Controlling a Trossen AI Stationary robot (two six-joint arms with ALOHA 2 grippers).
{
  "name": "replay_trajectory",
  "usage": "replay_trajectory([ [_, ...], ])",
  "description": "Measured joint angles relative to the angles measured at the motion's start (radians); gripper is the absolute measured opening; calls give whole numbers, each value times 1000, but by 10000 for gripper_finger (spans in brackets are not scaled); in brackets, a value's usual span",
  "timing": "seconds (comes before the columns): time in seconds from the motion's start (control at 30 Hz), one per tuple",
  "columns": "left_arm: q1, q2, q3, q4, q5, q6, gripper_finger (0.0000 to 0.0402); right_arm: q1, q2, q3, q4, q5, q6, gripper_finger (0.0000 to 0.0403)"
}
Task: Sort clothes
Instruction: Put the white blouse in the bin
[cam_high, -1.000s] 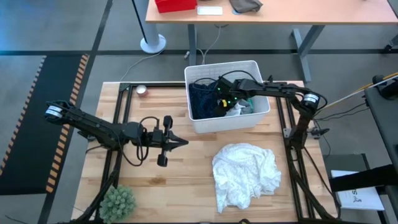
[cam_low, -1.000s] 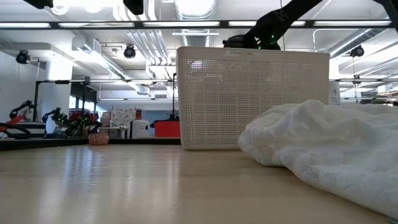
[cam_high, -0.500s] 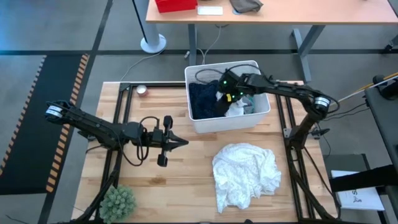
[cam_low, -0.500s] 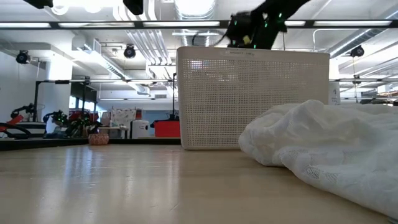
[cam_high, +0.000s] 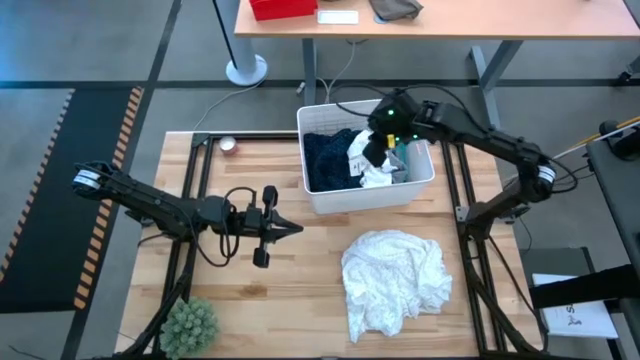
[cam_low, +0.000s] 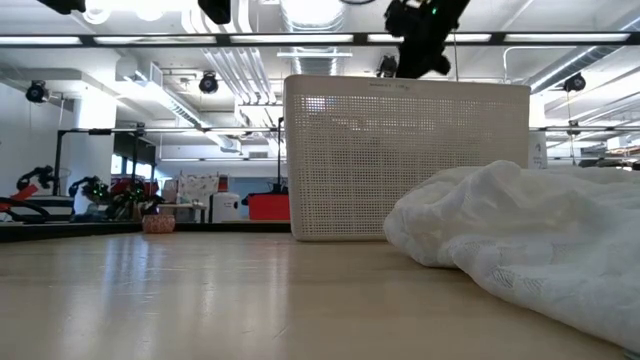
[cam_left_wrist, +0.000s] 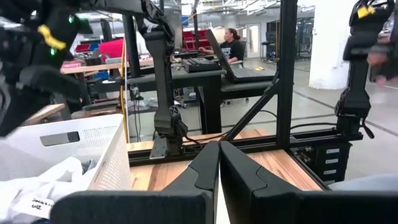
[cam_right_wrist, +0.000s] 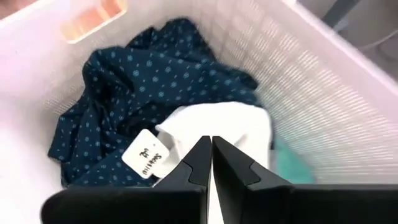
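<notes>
My right gripper hangs over the white bin, pointing steeply down, shut and empty above a white garment with a label. Below it in the bin lie a navy patterned garment and a teal one. A large white garment lies crumpled on the table, near the bin's front. My left gripper is shut and level above the table left of the bin, holding nothing. My right gripper holds nothing between its two fingers, coming from above and slanting down. The fingertips are clear of the clothes. The garment lies below them, on the clothes in the bin.
A green spiky plant stands at the table's near left corner. A small round object lies at the far left. Bare wood shows between my left gripper and the large white garment. Black frame rails run along the table's sides.
My right gripper, shut throughout, has risen out of the bin toward its far side. The white garment has stayed in the bin.
</notes>
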Motion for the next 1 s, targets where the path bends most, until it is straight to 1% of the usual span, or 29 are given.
replay_trajectory([
  [0.17,1,0,0,7,-6,3,0,0,-51,63,-58,44,-55,0],
  [0.3,2,0,0,11,-54,4,0,1,-82,128,-121,45,-73,11],
  [0.4,2,0,0,11,-74,8,0,1,-103,193,-177,45,-74,36],
  [0.53,2,0,0,13,-76,10,0,2,-121,288,-266,46,-72,86],
  [0.63,2,0,0,23,-76,33,0,26,-128,367,-347,47,-84,126],
  [0.73,2,0,0,45,-76,74,0,80,-138,435,-410,46,-110,157],
  [0.8,2,0,0,63,-76,97,0,139,-148,463,-414,47,-105,168],
  [0.9,2,0,0,84,-76,121,0,232,-168,481,-414,53,-98,168],
  [1.0,2,0,0,85,-76,125,0,335,-190,474,-419,107,-77,152],
])
